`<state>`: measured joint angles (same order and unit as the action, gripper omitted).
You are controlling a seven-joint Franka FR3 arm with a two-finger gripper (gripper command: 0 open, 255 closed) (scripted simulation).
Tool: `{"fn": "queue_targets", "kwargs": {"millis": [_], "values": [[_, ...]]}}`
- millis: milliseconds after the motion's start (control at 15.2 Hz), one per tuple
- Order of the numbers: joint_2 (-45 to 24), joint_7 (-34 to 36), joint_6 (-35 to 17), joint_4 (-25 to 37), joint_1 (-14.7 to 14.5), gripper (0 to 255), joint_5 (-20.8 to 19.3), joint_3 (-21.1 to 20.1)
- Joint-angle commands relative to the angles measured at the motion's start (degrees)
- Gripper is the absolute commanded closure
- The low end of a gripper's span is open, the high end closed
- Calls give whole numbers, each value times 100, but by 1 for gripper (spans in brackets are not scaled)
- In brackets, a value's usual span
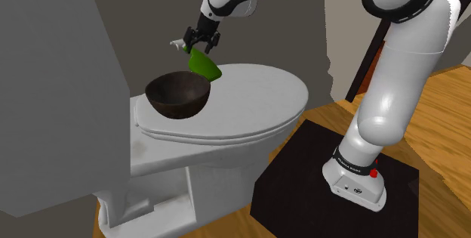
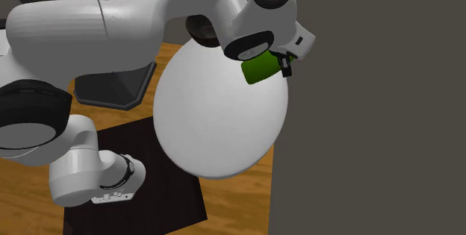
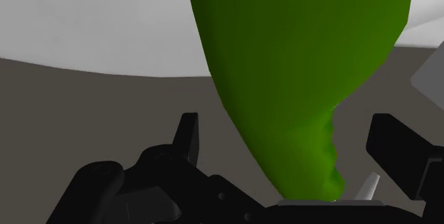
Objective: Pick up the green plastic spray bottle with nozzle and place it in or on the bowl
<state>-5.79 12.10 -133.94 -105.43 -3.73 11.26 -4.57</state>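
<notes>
The green spray bottle (image 1: 204, 64) leans tilted over the white toilet lid (image 1: 257, 97), its base just behind the far rim of the dark brown bowl (image 1: 177, 94) and its white nozzle (image 1: 179, 44) pointing up toward the shoulder view's left. My black gripper (image 1: 202, 40) is at the bottle's neck. In the wrist view the green bottle (image 3: 299, 66) runs between the two fingers (image 3: 186, 136), which stand apart and do not touch it. From the second exterior view, the bottle (image 2: 260, 68) shows under the hand, beside the gripper (image 2: 285, 63).
The bowl sits on the closed toilet lid (image 2: 224, 121) near the grey tank (image 1: 60, 85). A grey wall (image 2: 373, 121) stands close beside the toilet. The arm's stand rests on a black mat (image 1: 302, 183) on a wooden floor (image 1: 438, 115).
</notes>
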Motion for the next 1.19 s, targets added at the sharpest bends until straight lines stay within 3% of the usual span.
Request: {"fn": "queue_targets", "kwargs": {"millis": [0,660,726,1122], "values": [[-113,2,-122,2,-13,0,0,-10],[-248,3,-264,-3,-30,0,-2,-21],[-248,3,-264,-3,-30,255,-2,-21],[-249,3,-263,0,-30,255,-3,-21]]}}
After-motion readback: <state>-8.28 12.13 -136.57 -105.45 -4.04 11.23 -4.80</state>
